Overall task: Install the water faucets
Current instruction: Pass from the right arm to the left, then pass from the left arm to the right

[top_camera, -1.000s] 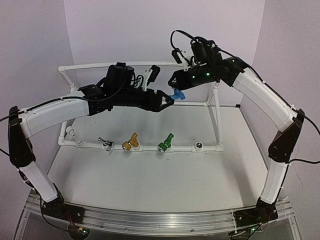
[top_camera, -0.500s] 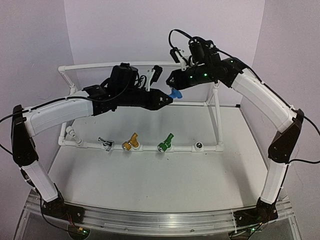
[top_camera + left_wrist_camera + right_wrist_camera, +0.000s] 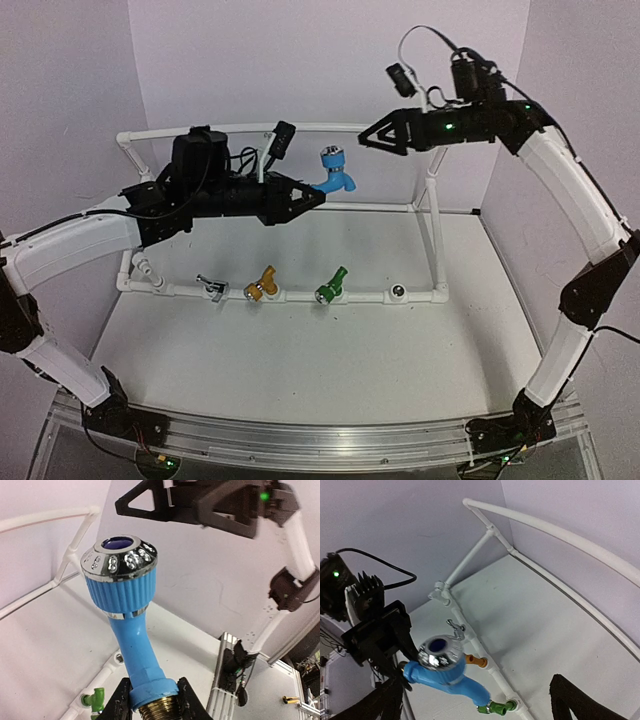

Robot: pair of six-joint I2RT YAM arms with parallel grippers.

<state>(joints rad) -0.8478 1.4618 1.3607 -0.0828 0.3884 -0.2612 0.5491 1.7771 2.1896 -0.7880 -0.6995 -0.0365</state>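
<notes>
Left end effector (image 3: 318,192): my fingers are pinched shut on the brass-threaded base of the blue plastic faucet (image 3: 131,630).
Blue plastic faucet: ribbed collar and chrome nozzle ring with a round dark opening. It is held aloft over the far middle of the surface, nozzle end tilted up and away from my fingers, between my two end effectors and just below the far top rail.
Right end effector (image 3: 368,140): my fingers are spread wide with nothing in them. It hangs high at the far right, pointing left toward the blue faucet but apart from it.
Silver metal faucet (image 3: 210,287): seated on the near rail, second from the left of the row.
Yellow plastic faucet (image 3: 260,285): seated on the near rail, just right of the silver one.
Green plastic faucet (image 3: 332,285): seated on the near rail, right of the yellow one.
White socket with round opening (image 3: 398,292): on the near rail, right of the green faucet, with nothing fitted in it.
White PVC pipe frame (image 3: 432,235): rails and posts standing across the far half of the surface.
White surface (image 3: 300,380): flat, carrying the frame.
</notes>
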